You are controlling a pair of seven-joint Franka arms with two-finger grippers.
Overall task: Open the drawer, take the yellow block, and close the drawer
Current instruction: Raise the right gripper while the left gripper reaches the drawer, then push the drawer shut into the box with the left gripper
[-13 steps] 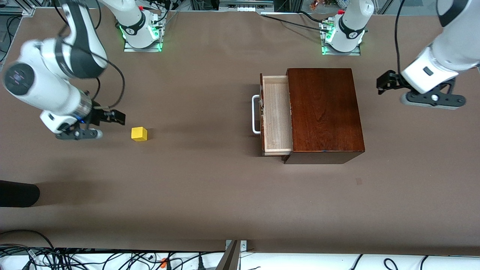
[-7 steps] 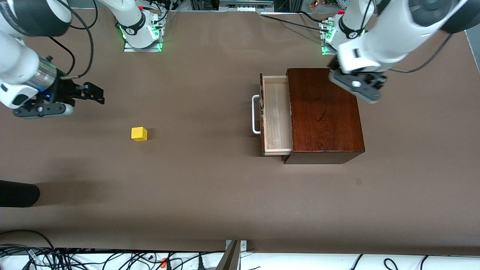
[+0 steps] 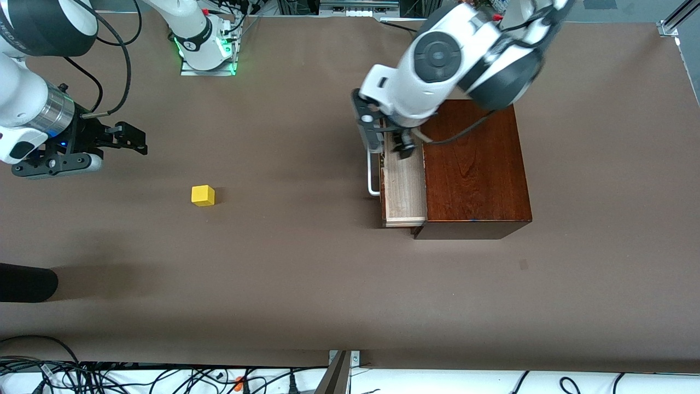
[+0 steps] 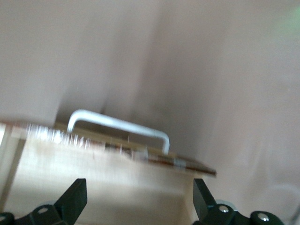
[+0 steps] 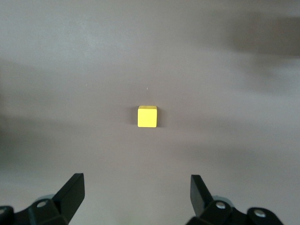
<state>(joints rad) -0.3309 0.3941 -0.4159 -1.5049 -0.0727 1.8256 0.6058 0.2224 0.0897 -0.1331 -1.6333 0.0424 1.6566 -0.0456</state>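
Note:
The drawer (image 3: pixel 404 183) of the dark wooden box (image 3: pixel 473 164) stands pulled out, and the part of its pale inside that shows is bare. Its white handle (image 3: pixel 373 178) faces the right arm's end of the table. My left gripper (image 3: pixel 389 143) is open over the drawer's end nearest the robots' bases. In the left wrist view the gripper (image 4: pixel 139 199) sits over the pale drawer floor (image 4: pixel 108 178), with the handle (image 4: pixel 119 125) ahead. The yellow block (image 3: pixel 203 195) lies on the table, apart from the box. My right gripper (image 3: pixel 133 139) is open and empty, off the block. The right wrist view shows the block (image 5: pixel 147 116) ahead of that gripper (image 5: pixel 136 192).
A black object (image 3: pixel 27 282) juts in at the table edge at the right arm's end, nearer the camera. Cables (image 3: pixel 136 377) run along the front edge. Brown tabletop (image 3: pixel 295 262) stretches between the block and the box.
My left arm has swung from the left arm's end of the table, across the box, to over the open drawer. My right gripper has drawn away from the block, which has not moved.

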